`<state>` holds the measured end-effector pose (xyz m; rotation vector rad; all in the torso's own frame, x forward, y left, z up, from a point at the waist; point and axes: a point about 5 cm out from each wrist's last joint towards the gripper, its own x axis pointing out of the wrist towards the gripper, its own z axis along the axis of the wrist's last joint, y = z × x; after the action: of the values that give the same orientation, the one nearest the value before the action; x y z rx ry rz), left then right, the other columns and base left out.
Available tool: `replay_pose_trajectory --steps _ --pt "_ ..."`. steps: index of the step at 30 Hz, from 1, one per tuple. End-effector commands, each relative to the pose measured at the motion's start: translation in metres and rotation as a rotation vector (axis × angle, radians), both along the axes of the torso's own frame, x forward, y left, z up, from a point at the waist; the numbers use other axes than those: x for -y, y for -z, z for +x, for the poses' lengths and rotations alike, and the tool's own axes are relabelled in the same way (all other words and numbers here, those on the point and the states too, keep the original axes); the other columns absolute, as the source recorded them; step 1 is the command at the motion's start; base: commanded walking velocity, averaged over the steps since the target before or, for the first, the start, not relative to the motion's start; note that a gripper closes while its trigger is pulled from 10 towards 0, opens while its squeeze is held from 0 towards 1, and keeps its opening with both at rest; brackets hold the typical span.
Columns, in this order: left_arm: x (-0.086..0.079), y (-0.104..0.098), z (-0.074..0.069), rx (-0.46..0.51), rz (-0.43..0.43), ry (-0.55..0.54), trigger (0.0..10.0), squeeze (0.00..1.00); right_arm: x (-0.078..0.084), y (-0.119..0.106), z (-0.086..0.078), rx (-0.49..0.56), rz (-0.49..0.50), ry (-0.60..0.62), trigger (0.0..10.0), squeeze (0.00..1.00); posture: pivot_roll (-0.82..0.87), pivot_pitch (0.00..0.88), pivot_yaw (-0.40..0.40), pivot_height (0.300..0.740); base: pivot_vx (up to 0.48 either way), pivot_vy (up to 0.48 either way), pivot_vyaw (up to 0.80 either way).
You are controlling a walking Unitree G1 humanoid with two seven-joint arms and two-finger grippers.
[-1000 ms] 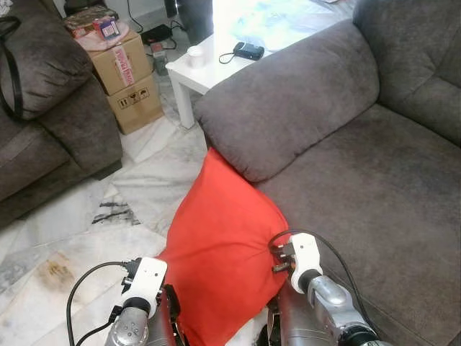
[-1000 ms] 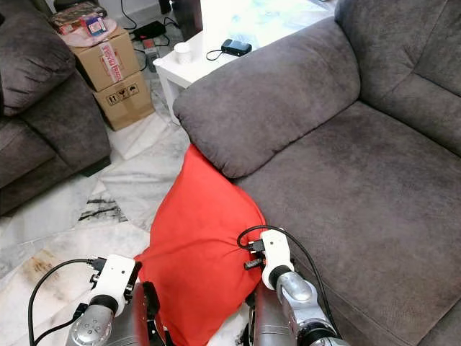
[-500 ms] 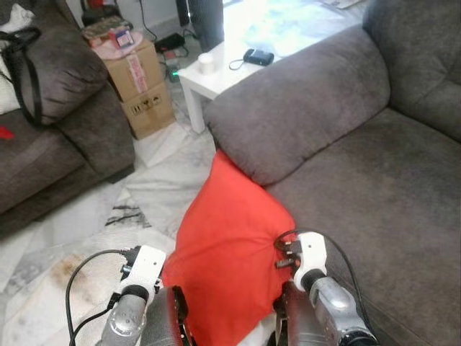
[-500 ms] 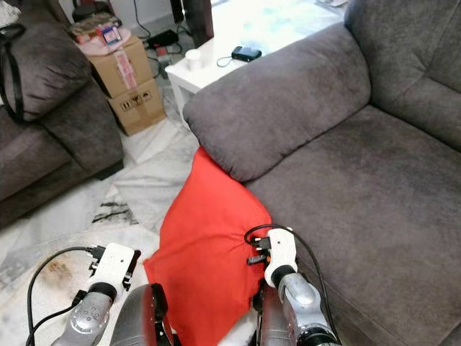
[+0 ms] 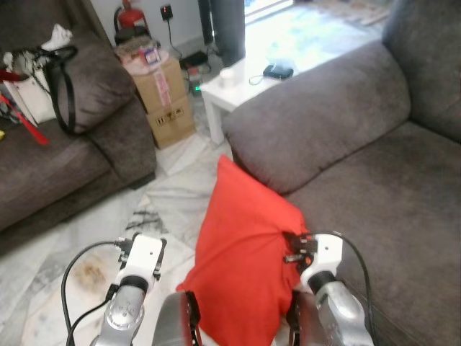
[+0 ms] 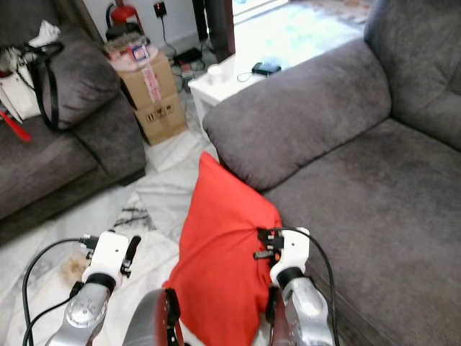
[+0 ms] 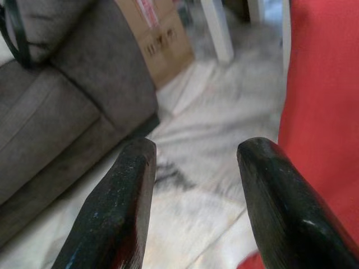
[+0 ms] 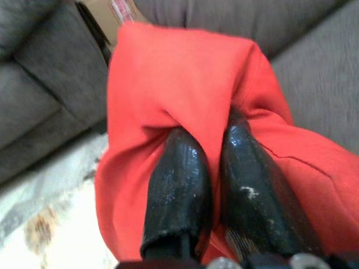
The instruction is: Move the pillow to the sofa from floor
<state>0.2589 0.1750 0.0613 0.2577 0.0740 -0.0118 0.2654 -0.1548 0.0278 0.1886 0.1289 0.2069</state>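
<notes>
Pinching a fold of the red pillow (image 5: 245, 259), the right tool (image 8: 216, 168) holds it against the sofa (image 5: 389, 194); at 9 o'clock, the left tool (image 7: 193, 185) gapes wide

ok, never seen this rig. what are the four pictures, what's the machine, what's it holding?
It's a walking humanoid robot with two silver arms, each ending in two black fingers. The two wide pictures come from its head camera, looking down. The other two come from cameras on its wrists, looking along the fingers.

The right gripper is shut on a fold of the red pillow, which hangs beside the grey sofa. The left gripper is open next to the pillow, holding nothing.

Around it: marble floor, a second sofa with a bag, stacked cardboard boxes and a white side table.
</notes>
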Motion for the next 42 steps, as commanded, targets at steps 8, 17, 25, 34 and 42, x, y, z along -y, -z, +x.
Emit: replay_pose_trajectory --steps 8,17,25,34,42 --pt "0.002 -0.034 0.013 0.149 -0.076 0.016 10.0 0.0 0.007 -0.064 0.024 0.27 0.023 0.081 10.0 0.0 -0.04 0.051 0.101 0.58 0.0 0.0 0.0" --pt "0.003 -0.04 0.015 0.166 -0.069 0.044 10.0 0.0 0.009 -0.078 0.033 0.272 0.035 0.133 10.0 0.0 -0.04 0.066 0.106 0.58 0.0 0.0 0.0" --pt "0.004 -0.041 0.017 0.169 -0.066 0.057 10.0 0.0 0.006 -0.08 0.034 0.265 0.045 0.142 10.0 0.0 -0.04 0.074 0.119 0.58 0.0 0.0 0.0" --pt "0.006 -0.041 0.018 0.168 -0.063 0.073 10.0 0.0 0.007 -0.08 0.036 0.26 0.048 0.146 10.0 0.0 -0.04 0.077 0.118 0.58 0.0 0.0 0.0" --pt "0.005 -0.04 0.016 0.163 -0.059 0.075 10.0 0.0 0.007 -0.081 0.037 0.262 0.049 0.143 10.0 0.0 -0.04 0.08 0.117 0.58 0.0 0.0 0.0"
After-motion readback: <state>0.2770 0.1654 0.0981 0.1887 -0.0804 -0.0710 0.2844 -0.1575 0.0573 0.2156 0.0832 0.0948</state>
